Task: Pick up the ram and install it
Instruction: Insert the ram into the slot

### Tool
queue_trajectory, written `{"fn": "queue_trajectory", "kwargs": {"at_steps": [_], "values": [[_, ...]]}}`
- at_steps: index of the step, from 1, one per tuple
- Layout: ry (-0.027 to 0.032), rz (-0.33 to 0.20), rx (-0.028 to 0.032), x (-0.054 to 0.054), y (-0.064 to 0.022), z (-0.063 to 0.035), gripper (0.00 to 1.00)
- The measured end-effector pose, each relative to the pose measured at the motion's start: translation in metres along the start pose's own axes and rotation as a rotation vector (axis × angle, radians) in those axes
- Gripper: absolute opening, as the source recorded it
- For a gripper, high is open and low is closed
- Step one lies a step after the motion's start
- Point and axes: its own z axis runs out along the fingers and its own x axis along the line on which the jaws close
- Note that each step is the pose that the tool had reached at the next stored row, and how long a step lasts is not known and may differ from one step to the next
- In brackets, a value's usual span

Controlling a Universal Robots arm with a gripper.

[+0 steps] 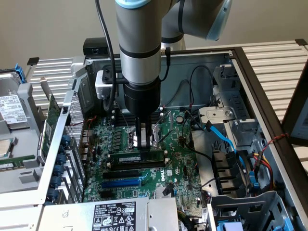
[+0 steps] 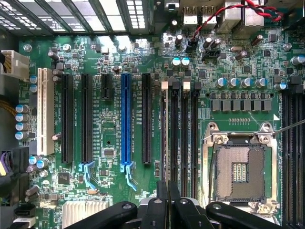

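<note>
Green memory stick [image 1: 151,155]: upright in a black slot, farther back than the blue slot [image 1: 122,182] | gripper [image 1: 139,147] directly above, fingers [image 1: 139,130] clenched, tips at its top edge | step, I judge: seating | calls for a straight, even downward press

The motherboard [image 1: 179,163] is lying flat inside the open case [image 1: 192,60]. The CPU socket [image 2: 239,171] is sitting uncovered. A blue slot [image 2: 126,119] is standing between black slots [image 2: 86,117], and a white slot [image 2: 45,109] is lying just beside the outermost black one. A blue cable [image 1: 225,138] is running past the board on the exterior view's right. A labelled power supply [image 1: 114,215] is sitting nearest the exterior camera.
</note>
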Motion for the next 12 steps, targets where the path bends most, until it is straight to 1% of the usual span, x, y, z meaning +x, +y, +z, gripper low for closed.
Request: {"fn": "queue_trajectory", "kwargs": {"at_steps": [7, 12], "values": [[-0.0023, 0.01, -0.0003, -0.0002, 0.0001, 0.0002, 0.13], [-0.0026, 0.011, -0.0003, -0.0001, 0.0001, 0.0006, 0.13]]}}
